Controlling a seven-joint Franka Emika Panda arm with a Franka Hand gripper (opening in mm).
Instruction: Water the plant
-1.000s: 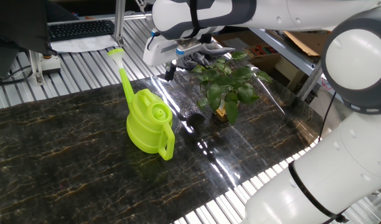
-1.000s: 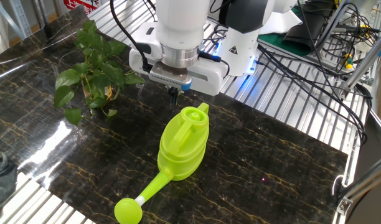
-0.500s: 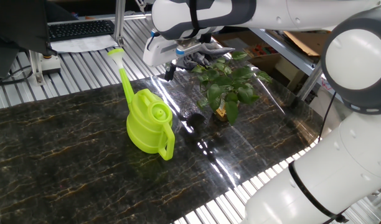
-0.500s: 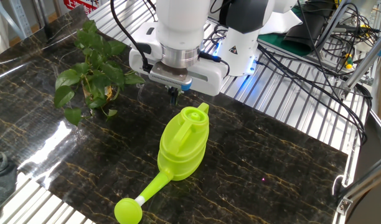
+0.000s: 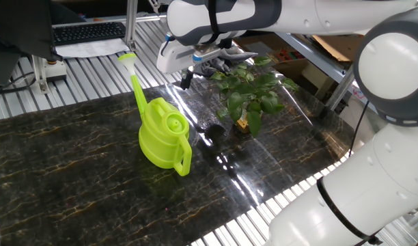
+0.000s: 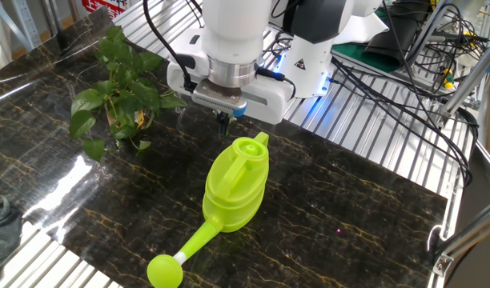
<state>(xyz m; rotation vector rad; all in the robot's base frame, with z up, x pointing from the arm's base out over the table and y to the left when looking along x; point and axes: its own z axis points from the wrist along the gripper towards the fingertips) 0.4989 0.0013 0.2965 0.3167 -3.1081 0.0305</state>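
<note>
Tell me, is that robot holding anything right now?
No. Its pincer hangs empty above the table, between the plant and the watering can.

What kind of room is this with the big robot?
Probably a robotics lab or workshop. A white robot arm stands over a dark marble-look table, loose cables trail over metal rails, and a keyboard sits behind.

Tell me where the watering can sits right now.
The watering can stands upright mid-table on the dark marble top, beside the plant, with the gripper hovering just behind its handle.
</note>
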